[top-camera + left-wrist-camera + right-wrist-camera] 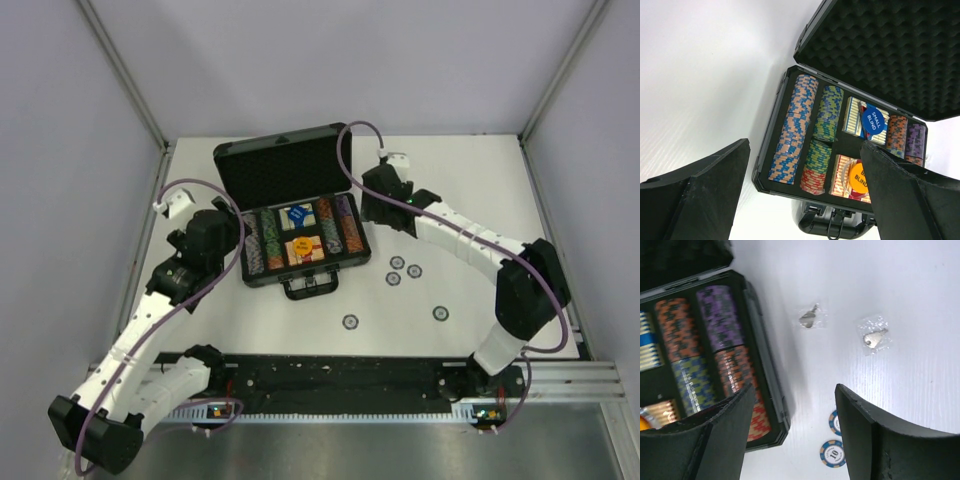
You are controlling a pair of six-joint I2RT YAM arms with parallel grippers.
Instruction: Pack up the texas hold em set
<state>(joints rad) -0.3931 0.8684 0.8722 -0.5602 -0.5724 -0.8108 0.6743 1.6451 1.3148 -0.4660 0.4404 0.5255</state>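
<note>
Spread right jaws over briefcase (762,355) edge

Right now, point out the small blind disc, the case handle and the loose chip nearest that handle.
small blind disc (873,120): left wrist view, middle of its blue face.
case handle (312,292): top external view, outer bar of the grip.
loose chip (350,321): top external view, its centre.

Two bagged keys (810,317) on white table (900,280)

The top camera looks down from behind on the surface (480,180), while both wrist cameras hover close over the case (880,50), apparently sharing its purple chips (720,315).
</note>
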